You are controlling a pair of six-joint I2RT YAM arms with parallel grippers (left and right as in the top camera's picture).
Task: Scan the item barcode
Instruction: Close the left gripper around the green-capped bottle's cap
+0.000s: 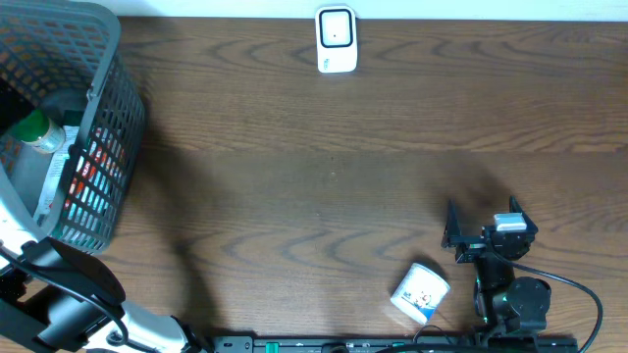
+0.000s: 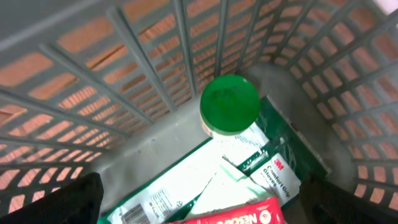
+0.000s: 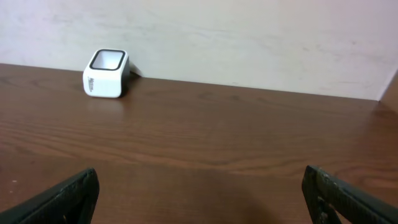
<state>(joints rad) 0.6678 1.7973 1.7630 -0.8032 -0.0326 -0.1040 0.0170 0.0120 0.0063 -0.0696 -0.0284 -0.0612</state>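
Note:
A white barcode scanner [image 1: 336, 39] stands at the table's far edge; the right wrist view shows the scanner [image 3: 106, 73] far off to the left. A small white item with blue print [image 1: 420, 292] lies on the table near the front edge. Just right of it and a little farther back, my right gripper [image 1: 481, 211] is open and empty above bare wood, with nothing between its jaws [image 3: 202, 199]. My left gripper [image 2: 205, 211] is open inside the grey basket [image 1: 103, 118], above a green-capped bottle [image 2: 229, 104], a green-and-white glove pack [image 2: 261, 171] and a red packet [image 2: 249, 216].
The basket fills the far left corner of the table, with its mesh wall [image 2: 124, 68] close around my left gripper. The left arm [image 1: 69, 294] reaches in from the front left corner. A black cable [image 1: 579, 294] loops beside the right arm's base.

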